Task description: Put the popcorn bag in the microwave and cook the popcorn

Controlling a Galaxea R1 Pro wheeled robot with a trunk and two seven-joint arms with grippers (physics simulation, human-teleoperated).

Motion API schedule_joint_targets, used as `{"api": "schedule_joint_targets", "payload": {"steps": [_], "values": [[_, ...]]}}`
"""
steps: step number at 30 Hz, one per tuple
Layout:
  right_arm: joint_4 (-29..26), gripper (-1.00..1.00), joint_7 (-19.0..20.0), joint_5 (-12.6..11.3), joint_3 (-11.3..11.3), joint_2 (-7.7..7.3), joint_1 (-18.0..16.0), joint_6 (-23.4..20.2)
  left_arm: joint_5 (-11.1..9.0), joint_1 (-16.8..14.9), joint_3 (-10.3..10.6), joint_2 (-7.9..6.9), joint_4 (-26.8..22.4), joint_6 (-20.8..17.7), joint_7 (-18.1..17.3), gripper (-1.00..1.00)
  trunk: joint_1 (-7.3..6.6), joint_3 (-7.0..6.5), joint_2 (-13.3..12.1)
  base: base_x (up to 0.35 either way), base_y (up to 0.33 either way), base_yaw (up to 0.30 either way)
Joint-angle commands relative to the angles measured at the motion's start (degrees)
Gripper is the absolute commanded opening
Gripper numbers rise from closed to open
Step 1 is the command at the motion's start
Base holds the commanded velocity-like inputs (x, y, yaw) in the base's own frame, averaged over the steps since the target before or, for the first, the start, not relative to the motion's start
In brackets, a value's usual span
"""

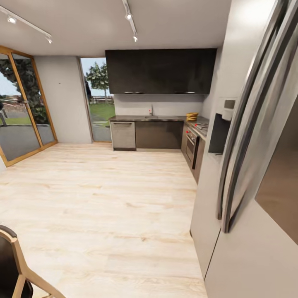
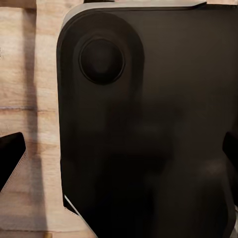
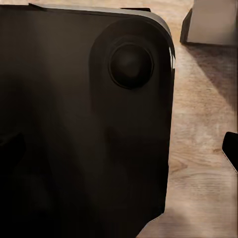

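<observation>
Light wood floor (image 1: 103,198) lies between you and the far countertop (image 1: 145,118), where a small yellowish thing (image 1: 192,116), likely the popcorn bag, sits untouched, so everything remains to do; I cannot tell either claw's state.

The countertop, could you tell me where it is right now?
In the head view, the countertop runs along the far wall under the dark upper cabinets, turning toward the gas hob on the right.

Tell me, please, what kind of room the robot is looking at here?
It looks like a home kitchen. At the far wall a grey countertop runs under dark upper cabinets, an oven sits under a gas hob on the right, and a tall steel fridge stands close on the right.
</observation>
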State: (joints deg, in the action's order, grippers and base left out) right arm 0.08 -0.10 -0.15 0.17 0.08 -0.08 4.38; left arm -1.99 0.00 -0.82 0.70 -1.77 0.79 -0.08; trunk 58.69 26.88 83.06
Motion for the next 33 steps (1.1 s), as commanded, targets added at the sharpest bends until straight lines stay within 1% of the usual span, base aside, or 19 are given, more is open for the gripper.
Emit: {"api": "schedule_joint_targets", "payload": {"steps": [1,15,33], "values": [[0.01,1.00,0.00,-0.02,0.01,0.00,-0.01,0.18,-0.21,0.00,-0.06,0.01,-0.01,0.08,-0.01,1.00,0.03,0.04,0.02,0.322,0.013,0.000],[0.01,1.00,-0.02,-0.03,0.01,0.00,-0.01,0.19,-0.21,0.00,-0.06,0.01,-0.02,-0.08,-0.01,1.00,0.03,0.04,0.02,0.322,0.072,0.000],[0.01,1.00,0.01,-0.03,0.01,0.00,-0.01,0.13,-0.38,0.00,0.03,-0.03,-0.03,-0.44,-0.01,1.00,0.03,0.04,0.02,0.322,0.004,0.000]]}}
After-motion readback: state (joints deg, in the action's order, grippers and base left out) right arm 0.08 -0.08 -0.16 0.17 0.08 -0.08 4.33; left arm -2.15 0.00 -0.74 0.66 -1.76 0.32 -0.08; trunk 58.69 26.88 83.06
